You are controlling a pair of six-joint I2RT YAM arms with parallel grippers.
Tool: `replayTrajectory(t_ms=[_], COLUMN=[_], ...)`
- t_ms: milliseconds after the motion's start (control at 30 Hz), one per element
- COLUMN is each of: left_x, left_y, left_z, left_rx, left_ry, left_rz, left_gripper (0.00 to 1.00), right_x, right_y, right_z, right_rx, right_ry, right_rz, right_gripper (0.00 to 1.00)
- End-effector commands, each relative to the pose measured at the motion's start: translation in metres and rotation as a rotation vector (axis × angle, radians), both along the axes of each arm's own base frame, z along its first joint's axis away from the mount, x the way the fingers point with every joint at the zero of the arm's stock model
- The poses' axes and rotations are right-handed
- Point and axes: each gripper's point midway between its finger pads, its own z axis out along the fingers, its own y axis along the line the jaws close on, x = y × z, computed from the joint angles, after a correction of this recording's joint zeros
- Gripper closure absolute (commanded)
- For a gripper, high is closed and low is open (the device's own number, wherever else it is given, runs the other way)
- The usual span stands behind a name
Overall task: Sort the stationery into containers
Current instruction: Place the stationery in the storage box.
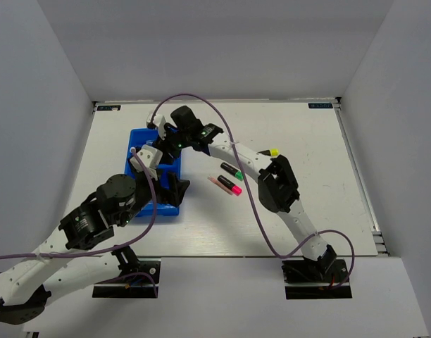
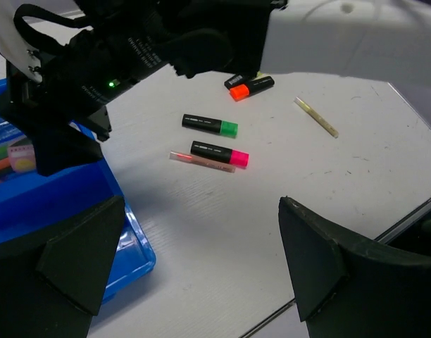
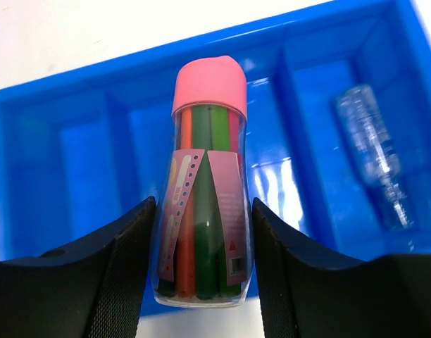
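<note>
From above, the blue tray (image 1: 134, 137) is mostly buried under both arms. Only its far left corner and parts of its near edge show. The left jaws stand wide apart with nothing between them, high over the bare bench (image 2: 222, 232) just off the tray's near right corner.

The right jaws are clamped on a pink-capped tube (image 3: 208, 141) held above the tray's middle compartments. The cap points away from the wrist and the long axis runs in line with the dividers. Orange and green sticks show through its clear wall. The pink label carries a row of punched holes and small print too blurred to read, and both of its edges show between the jaws. A clear tube (image 3: 370, 155) lies lengthways in the right-hand compartment of that view, with its near end showing above the jaw.

Right of the tray, a thin pink stick (image 2: 201, 160) lies against a pink-capped highlighter (image 2: 219, 152). A green-capped highlighter (image 2: 210, 125) lies parallel just beyond them. Both caps point right in the left wrist view, and the white print on the barrels is too small to read. An orange-capped highlighter (image 2: 251, 86) lies in full view beside the right arm in the left wrist view. A pale-yellow stick (image 2: 316, 117) lies slantwise, apart from the rest.
</note>
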Motion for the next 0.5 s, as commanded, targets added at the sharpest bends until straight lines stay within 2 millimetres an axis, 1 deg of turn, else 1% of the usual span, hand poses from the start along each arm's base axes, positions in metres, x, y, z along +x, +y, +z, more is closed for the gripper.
replayTrajectory(t_ms=[0, 67, 100, 167, 233, 300, 333, 367, 400, 433, 467], left_x=[0.001, 0.0, 0.001, 0.0, 0.0, 0.0, 0.0, 0.0, -0.001, -0.001, 0.0], left_y=[0.001, 0.001, 0.001, -0.001, -0.002, -0.003, -0.003, -0.003, -0.004, -0.004, -0.003], left_z=[0.003, 0.0, -0.003, -0.006, -0.009, -0.013, -0.013, -0.016, -0.019, -0.019, -0.021], left_rx=[0.009, 0.015, 0.024, 0.028, 0.035, 0.042, 0.038, 0.044, 0.049, 0.049, 0.054], left_ry=[-0.018, -0.017, -0.012, -0.008, -0.003, 0.003, 0.006, 0.012, 0.018, 0.018, 0.022], left_rz=[0.0, -0.002, -0.004, -0.013, -0.016, -0.02, -0.02, -0.018, -0.025, -0.025, -0.019], left_gripper=[0.0, 0.0, 0.0, 0.0, 0.0, 0.0, 0.0, 0.0, 0.0, 0.0, 0.0], right_x=[0.04, 0.043, 0.046, 0.05, 0.056, 0.058, 0.06, 0.057, 0.05, 0.051, 0.047], right_y=[0.023, 0.026, 0.026, 0.029, 0.03, 0.033, 0.033, 0.034, 0.036, 0.035, 0.035], right_z=[0.049, 0.043, 0.031, 0.022, 0.005, 0.002, -0.006, -0.004, -0.005, -0.006, -0.006], right_rx=[0.179, 0.173, 0.161, 0.158, 0.142, 0.148, 0.141, 0.152, 0.159, 0.154, 0.157], right_ry=[-0.123, -0.159, -0.163, -0.188, -0.211, -0.252, -0.252, -0.246, -0.243, -0.248, -0.244], right_rz=[-0.084, -0.084, -0.09, -0.081, -0.074, -0.046, -0.042, -0.019, 0.027, 0.027, 0.047], right_gripper=[1.0, 1.0, 1.0, 1.0, 1.0, 1.0, 1.0, 1.0, 1.0, 1.0, 1.0])
